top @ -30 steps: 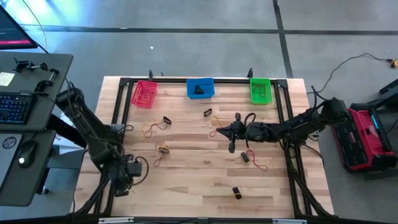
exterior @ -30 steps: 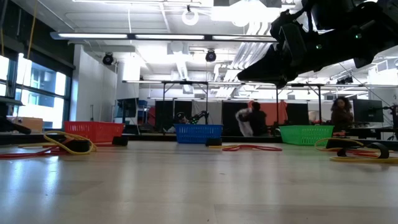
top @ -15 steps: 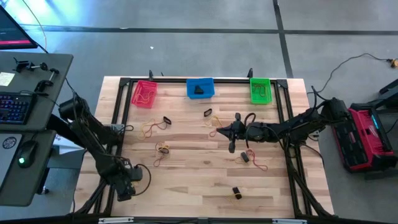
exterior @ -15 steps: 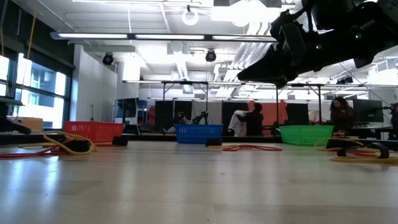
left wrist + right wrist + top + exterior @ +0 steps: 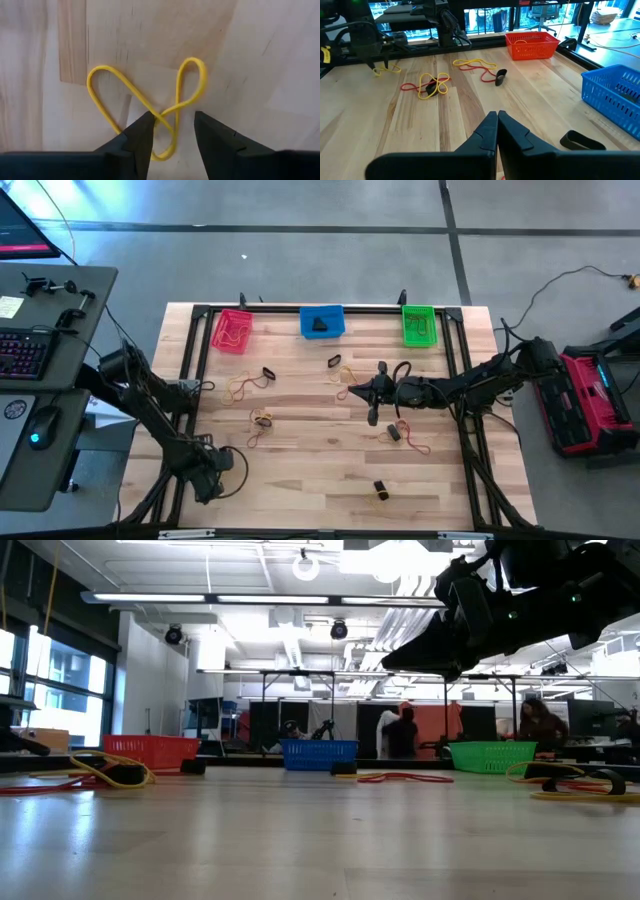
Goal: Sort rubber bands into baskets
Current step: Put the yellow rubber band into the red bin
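Observation:
My left gripper (image 5: pixel 208 480) is open near the table's near left corner, pointing down. In the left wrist view its two fingertips (image 5: pixel 172 120) stand on either side of the lower loop of a thin yellow rubber band (image 5: pixel 145 100). The band is twisted into a figure-eight and lies flat on the wood. My right gripper (image 5: pixel 360 390) is shut and empty above the table's middle, and its shut fingers show in the right wrist view (image 5: pixel 497 120). The red-pink basket (image 5: pixel 232 330), blue basket (image 5: pixel 322 322) and green basket (image 5: pixel 419 325) stand along the far edge. My left gripper comes at the yellow band from above, one finger (image 5: pixel 145 125) at the band's crossing (image 5: pixel 162 117) and the other outside the loop. I cannot tell whether a finger touches the band. The band lies flat on the table.
Loose bands lie across the table: a yellow-red-black tangle (image 5: pixel 262 418), a black one (image 5: pixel 268 373), a red one with a black one (image 5: pixel 405 435), and a black one near the front (image 5: pixel 380 490). A black frame (image 5: pixel 190 360) borders the table. People stand in the room beyond (image 5: pixel 400 735).
My left gripper has moved a little toward the table's near edge and its right, with the arm folding lower. My right arm and the bands have kept still.

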Controlling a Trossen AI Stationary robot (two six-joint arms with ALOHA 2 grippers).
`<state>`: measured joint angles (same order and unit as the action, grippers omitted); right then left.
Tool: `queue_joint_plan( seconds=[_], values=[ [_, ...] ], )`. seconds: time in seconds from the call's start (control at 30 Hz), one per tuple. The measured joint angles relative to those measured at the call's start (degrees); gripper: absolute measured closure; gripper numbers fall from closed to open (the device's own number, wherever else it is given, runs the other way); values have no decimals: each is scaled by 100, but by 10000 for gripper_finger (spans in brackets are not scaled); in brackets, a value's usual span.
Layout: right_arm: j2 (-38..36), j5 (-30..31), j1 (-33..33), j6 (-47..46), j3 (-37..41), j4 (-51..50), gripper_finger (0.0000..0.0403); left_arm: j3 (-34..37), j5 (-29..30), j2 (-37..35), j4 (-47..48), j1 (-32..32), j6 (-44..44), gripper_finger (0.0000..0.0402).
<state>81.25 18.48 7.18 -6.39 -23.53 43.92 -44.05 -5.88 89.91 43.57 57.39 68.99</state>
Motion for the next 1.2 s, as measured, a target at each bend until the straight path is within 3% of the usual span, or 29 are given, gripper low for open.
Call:
queue_joint_plan(
  seconds=[0.27,0.4,0.57,0.83,1.2],
  values=[
    [0,0,0,0,0,-4,403,-14,29,9,3,2,114,350],
    [0,0,0,42,0,-4,403,-101,72,28,89,-5,-237,395],
    [0,0,0,44,0,-2,403,-358,210,1,356,-205,-621,400],
    [0,0,-2,44,0,0,403,-795,1060,-493,1126,-853,-1210,401],
    [0,0,0,44,0,0,403,-1091,2571,-2051,1664,-2632,-2417,401]
  ],
)
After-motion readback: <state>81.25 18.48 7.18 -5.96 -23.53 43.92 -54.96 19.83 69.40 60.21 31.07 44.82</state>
